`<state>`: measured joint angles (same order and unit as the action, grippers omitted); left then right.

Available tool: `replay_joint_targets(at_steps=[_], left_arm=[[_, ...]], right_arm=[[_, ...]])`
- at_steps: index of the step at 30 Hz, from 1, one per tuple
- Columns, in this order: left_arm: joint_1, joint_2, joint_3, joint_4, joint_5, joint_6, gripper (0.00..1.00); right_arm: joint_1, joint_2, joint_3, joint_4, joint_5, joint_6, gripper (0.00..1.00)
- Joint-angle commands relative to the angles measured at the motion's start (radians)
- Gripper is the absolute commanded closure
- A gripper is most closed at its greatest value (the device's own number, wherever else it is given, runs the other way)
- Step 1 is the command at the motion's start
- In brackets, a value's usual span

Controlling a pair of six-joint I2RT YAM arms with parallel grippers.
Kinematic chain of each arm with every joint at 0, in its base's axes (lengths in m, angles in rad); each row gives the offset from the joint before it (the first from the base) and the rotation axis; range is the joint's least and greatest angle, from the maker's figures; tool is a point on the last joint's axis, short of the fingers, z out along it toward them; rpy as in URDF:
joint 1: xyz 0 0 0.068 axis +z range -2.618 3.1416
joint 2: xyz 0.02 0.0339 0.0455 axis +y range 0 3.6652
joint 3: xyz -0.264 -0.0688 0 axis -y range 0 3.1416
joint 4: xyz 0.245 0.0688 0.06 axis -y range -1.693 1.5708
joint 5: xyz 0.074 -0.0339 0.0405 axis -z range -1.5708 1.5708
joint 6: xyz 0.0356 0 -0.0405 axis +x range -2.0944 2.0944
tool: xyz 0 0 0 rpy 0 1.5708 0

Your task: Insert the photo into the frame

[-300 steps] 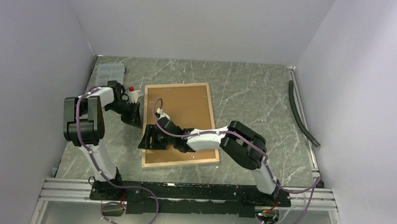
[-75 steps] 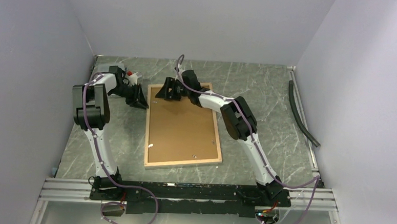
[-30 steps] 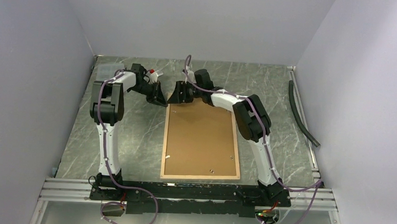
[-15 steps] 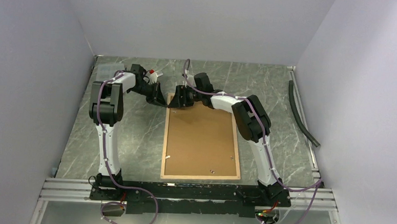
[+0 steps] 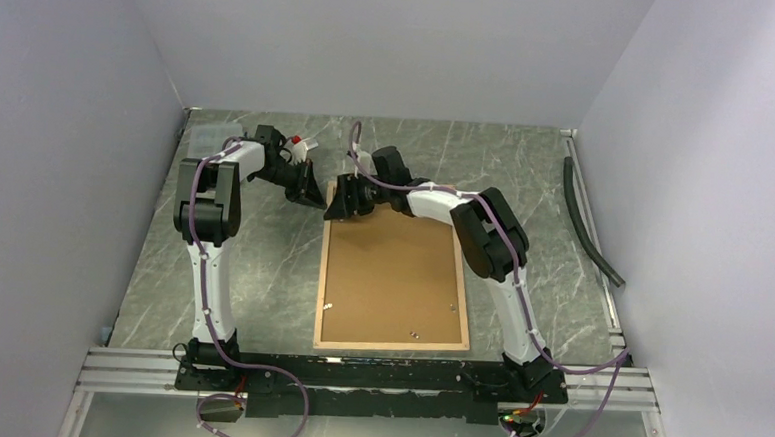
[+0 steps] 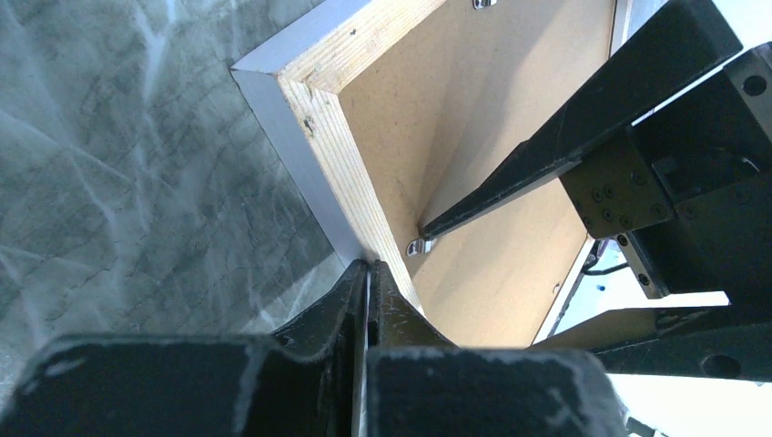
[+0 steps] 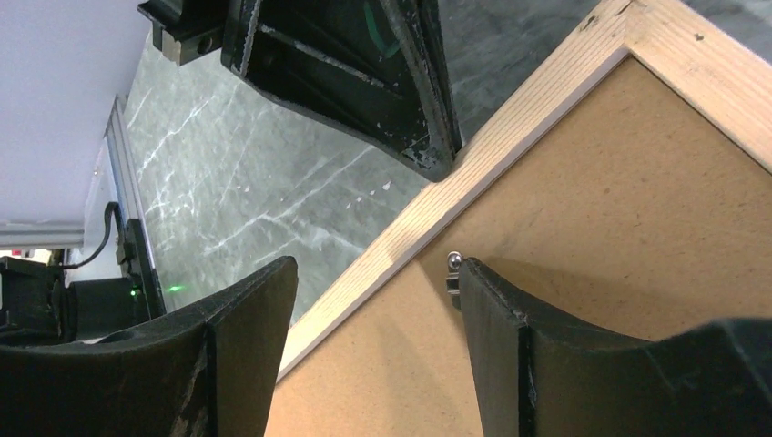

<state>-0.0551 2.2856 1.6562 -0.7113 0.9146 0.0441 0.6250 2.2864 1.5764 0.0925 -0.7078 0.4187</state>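
Note:
The frame (image 5: 322, 275) lies face down in the middle of the table, its light wood border round the brown backing board (image 5: 395, 279). The photo is out of view. My left gripper (image 5: 315, 197) is shut, and its tip (image 6: 369, 266) touches the outer edge of the frame (image 6: 337, 164) near the far left corner. My right gripper (image 5: 339, 208) stands open over that same corner. One of its fingers (image 7: 492, 309) rests against a small metal clip (image 7: 452, 264) on the backing board (image 7: 619, 228). The other finger hangs over the table beyond the wood border (image 7: 510, 137).
A black hose (image 5: 588, 224) lies along the right wall. The metal rail (image 5: 375, 378) with both arm bases runs along the near edge. Grey walls close in the left, back and right. More small clips (image 5: 413, 332) dot the board's near end.
Over ten seconds the frame was turned and slid to the right. In the last second my right gripper moved left onto the far left corner, while the left gripper stayed put.

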Motion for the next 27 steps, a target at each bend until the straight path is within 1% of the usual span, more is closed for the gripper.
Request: replay_joint_targets(at_steps=[1, 9, 27], left_arm=[[-0.026, 0.028, -0.048, -0.037, -0.161, 0.052, 0.97], [-0.026, 0.024, -0.05, -0.034, -0.167, 0.053, 0.97], [-0.026, 0.022, -0.05, -0.031, -0.164, 0.046, 0.97]], right_arm=[[0.011, -0.042, -0.047, -0.064, 0.024, -0.011, 0.31], [0.019, -0.071, -0.096, -0.032, 0.026, 0.015, 0.31], [0.044, 0.014, 0.006, 0.0, 0.009, 0.073, 0.33]])
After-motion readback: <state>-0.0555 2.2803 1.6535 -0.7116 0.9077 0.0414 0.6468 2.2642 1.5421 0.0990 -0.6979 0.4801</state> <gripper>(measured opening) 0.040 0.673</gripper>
